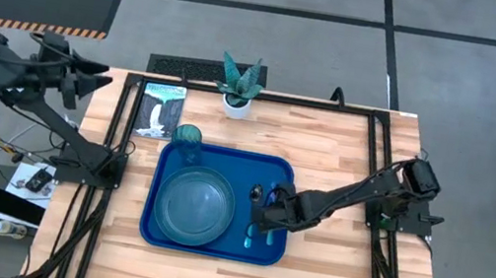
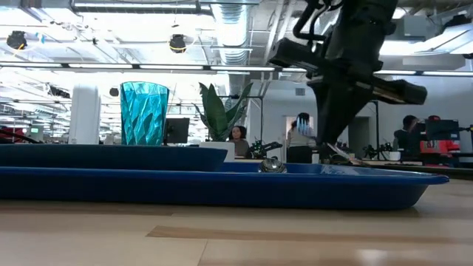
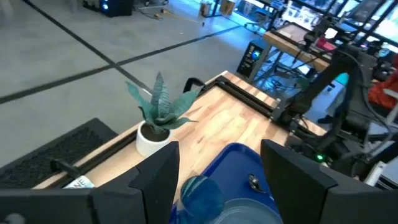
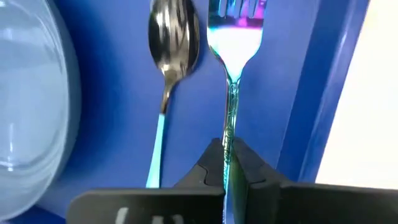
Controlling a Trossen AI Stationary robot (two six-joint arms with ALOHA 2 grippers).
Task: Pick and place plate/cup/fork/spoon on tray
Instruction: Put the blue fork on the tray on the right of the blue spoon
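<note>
The royal-blue tray (image 1: 151, 194) lies mid-table. The teal plate (image 1: 192, 206) rests flat in its left half, and the teal cup (image 1: 187, 136) stands upright at its far left corner. The spoon (image 4: 173, 43) lies on the tray floor to the right of the plate, dark bowl toward the far edge. The blue fork (image 4: 235, 37) is held beside it, nearer the tray's right rim. My right gripper (image 4: 229, 165) is low over the tray's right part (image 1: 266, 224), shut on the fork. My left gripper (image 3: 217, 168) is open and empty, raised beyond the table's left edge (image 1: 88, 79). My right gripper pinches the fork's slim handle (image 4: 231, 134) between its two fingers, about midway along it. The fingers come from above and lie across the handle. The fork is tilted above the tray, tines toward the far edge and higher than the handle.
A white pot with a green plant (image 1: 239, 88) stands at the table's far edge, and a printed card (image 1: 161, 110) lies beside the cup at the far left. Bare wood shows to the right of the tray (image 1: 340, 253) and along the near edge. People show in the room behind.
</note>
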